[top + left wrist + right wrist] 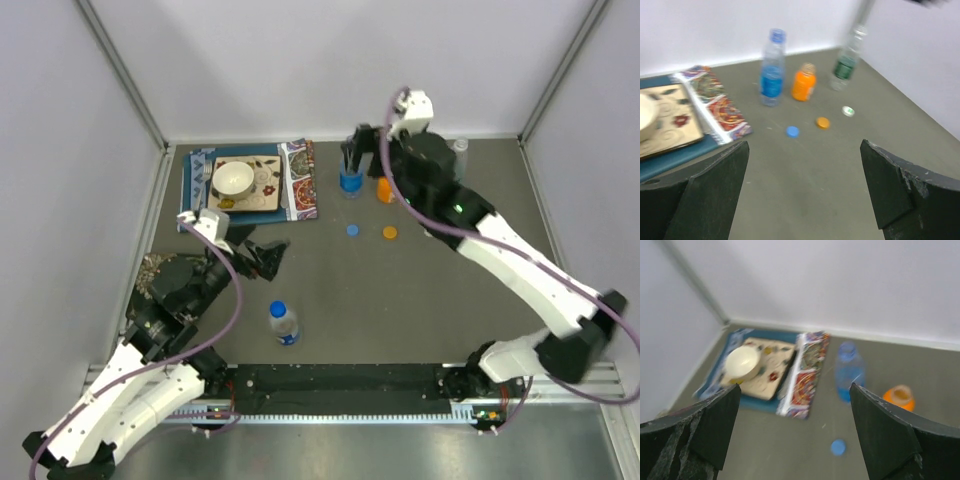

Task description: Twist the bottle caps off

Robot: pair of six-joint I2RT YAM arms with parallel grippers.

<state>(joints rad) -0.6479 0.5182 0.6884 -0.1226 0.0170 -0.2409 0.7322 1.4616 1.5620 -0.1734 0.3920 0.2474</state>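
Note:
A blue-label bottle (350,181) and a short orange bottle (385,188) stand at the back; a greenish bottle (459,148) stands behind my right arm. A second blue-label bottle (284,323) with a blue cap on stands near the front. A blue cap (352,229) and an orange cap (390,233) lie loose on the table. The left wrist view also shows a white cap (848,111) lying loose, the orange bottle (804,82) with an open top, and the greenish bottle (845,62). My right gripper (352,150) is open and empty high up in front of the back blue-label bottle (849,371). My left gripper (268,255) is open and empty, raised at the left.
A patterned tray (262,195) holding a white bowl (233,179) lies on a blue cloth (198,172) at the back left. White walls enclose the table on three sides.

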